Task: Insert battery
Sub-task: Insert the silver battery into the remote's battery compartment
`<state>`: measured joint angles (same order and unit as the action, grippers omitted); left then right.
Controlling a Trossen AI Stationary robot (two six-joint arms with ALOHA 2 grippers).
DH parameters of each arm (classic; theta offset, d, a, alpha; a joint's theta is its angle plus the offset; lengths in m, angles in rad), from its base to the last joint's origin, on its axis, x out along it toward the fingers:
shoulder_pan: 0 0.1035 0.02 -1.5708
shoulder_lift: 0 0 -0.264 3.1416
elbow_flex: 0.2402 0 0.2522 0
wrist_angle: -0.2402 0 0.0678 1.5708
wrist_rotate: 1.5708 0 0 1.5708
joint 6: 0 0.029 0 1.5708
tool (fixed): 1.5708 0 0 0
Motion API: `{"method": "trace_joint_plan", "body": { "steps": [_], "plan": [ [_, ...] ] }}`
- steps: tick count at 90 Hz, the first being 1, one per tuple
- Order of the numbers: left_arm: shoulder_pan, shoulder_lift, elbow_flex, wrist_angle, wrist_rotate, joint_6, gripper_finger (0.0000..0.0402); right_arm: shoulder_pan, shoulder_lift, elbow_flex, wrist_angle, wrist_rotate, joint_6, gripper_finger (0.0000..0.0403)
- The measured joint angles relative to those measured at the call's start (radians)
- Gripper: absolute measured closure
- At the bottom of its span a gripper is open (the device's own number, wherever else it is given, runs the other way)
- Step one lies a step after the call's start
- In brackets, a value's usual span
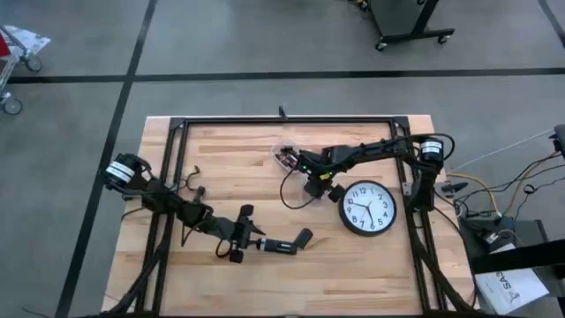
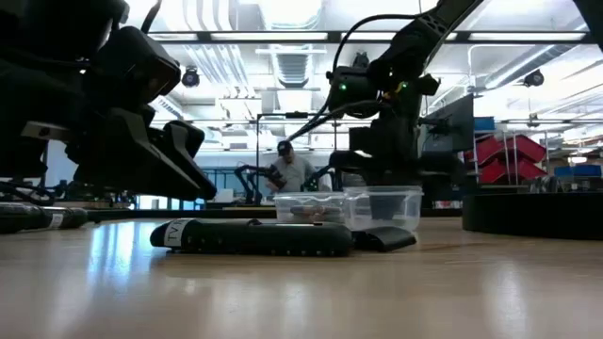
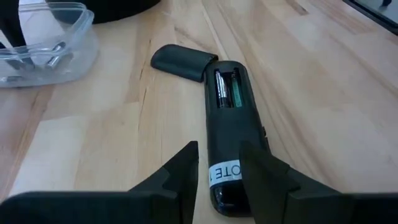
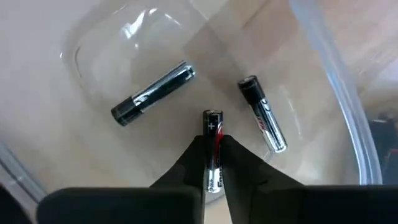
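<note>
A black remote [image 3: 227, 130] lies on the table back up, its battery bay [image 3: 226, 89] open with one battery showing inside. Its loose cover [image 3: 179, 61] lies against the far end. My left gripper [image 3: 219, 169] is open, one finger on each side of the remote's labelled near end, apparently just above it. A clear plastic container [image 1: 287, 156] holds loose batteries [image 4: 152, 93] [image 4: 263, 114]. My right gripper [image 4: 213, 163] reaches into it, shut on a third battery [image 4: 212, 134]. My right gripper pinches the battery between its two fingertips [image 4: 198, 160], at about mid-length. It comes from above into the container. The battery's plus end [image 4: 212, 117] sticks out past the fingertips. Whether the battery still rests on the container floor, I cannot tell.
A round black wall clock [image 1: 369, 208] lies face up on the table's right side, next to the right arm. Black frame rails [image 1: 282, 121] run along the table's far and side edges. Bare wood lies between remote and container.
</note>
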<state>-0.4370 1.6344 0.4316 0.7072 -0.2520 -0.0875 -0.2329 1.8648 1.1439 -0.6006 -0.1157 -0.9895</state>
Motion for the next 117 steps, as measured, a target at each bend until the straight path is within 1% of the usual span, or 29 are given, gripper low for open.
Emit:
{"method": "trace_joint_plan", "body": {
  "steps": [12,22,33,38,46,55,61,75,85,92,95,100,108,117],
  "plan": [
    [0.000,0.000,0.000,0.001,0.000,0.000,0.0303,0.001,0.001,0.005,-0.002,-0.037,0.134,0.0392],
    [0.000,0.000,0.000,0.003,0.000,0.000,0.0303,0.002,0.001,0.024,-0.013,-0.042,0.240,0.0393],
    [0.000,0.000,0.001,0.024,0.000,-0.005,0.0303,0.004,-0.014,0.071,-0.056,-0.045,0.322,0.0394],
    [0.000,0.000,0.001,0.022,0.000,-0.033,0.0303,0.008,-0.030,0.091,-0.076,-0.045,0.343,0.0394],
    [-0.001,0.000,0.001,0.022,0.004,-0.119,0.0303,0.025,-0.054,0.114,-0.101,-0.042,0.374,0.0394],
    [-0.001,0.000,0.001,0.019,0.006,-0.179,0.0303,0.057,-0.093,0.134,-0.106,-0.043,0.450,0.0394],
    [-0.001,0.000,0.001,0.018,0.007,-0.184,0.0303,0.090,-0.122,0.137,-0.089,-0.042,0.520,0.0394],
    [-0.001,-0.004,0.001,0.001,0.008,-0.156,0.0303,0.200,-0.142,0.129,-0.020,-0.051,0.724,0.0395],
    [-0.001,-0.036,0.001,-0.062,0.007,-0.157,0.0303,0.288,-0.143,0.112,0.110,-0.048,0.894,0.0395],
    [-0.005,-0.075,0.001,-0.127,0.004,-0.162,0.0306,0.352,-0.138,0.084,0.249,-0.037,1.027,0.0395],
    [-0.006,-0.098,0.000,-0.156,0.000,-0.165,0.0308,0.380,-0.129,0.076,0.310,-0.022,1.082,0.0395],
    [-0.008,-0.133,0.001,-0.177,0.000,-0.165,0.0315,0.428,-0.124,0.066,0.379,0.033,1.149,0.0395],
    [-0.015,-0.201,0.001,-0.223,0.000,-0.160,0.0328,0.500,-0.094,0.065,0.475,0.157,1.211,0.0395],
    [-0.023,-0.265,0.001,-0.238,-0.001,-0.148,0.0342,0.562,-0.050,0.060,0.498,0.275,1.289,0.0395]
  ]
}}
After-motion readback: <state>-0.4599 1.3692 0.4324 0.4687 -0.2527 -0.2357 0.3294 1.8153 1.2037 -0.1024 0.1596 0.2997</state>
